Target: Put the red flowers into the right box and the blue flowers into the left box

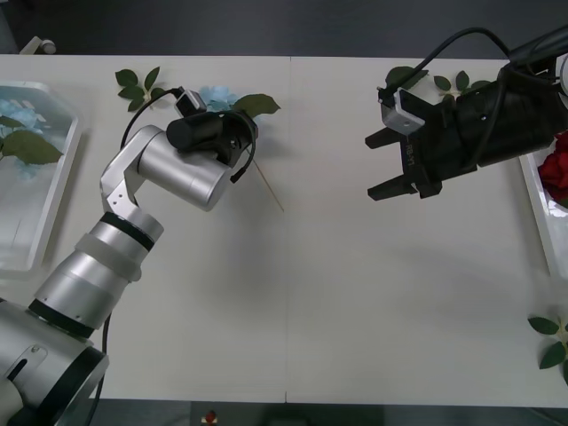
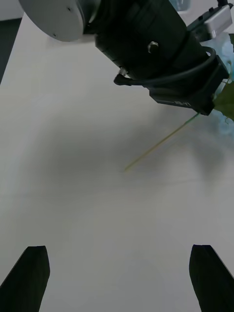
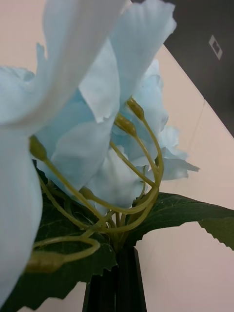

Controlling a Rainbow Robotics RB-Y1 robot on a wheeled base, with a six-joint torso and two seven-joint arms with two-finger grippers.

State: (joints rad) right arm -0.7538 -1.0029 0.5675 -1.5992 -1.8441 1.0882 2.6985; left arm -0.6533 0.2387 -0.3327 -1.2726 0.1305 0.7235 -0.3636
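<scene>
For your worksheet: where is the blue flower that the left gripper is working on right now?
In the front view the blue flower lies at the table's far edge, left of centre, under the left gripper. The left wrist view shows its black fingers shut on the stem below the petals.

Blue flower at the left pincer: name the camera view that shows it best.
The left wrist view: the blue flower shows up close, its stalks gathered at the shut left pincer. The front view shows petals and a leaf behind the arm. The right wrist view shows mainly its thin stem.
</scene>
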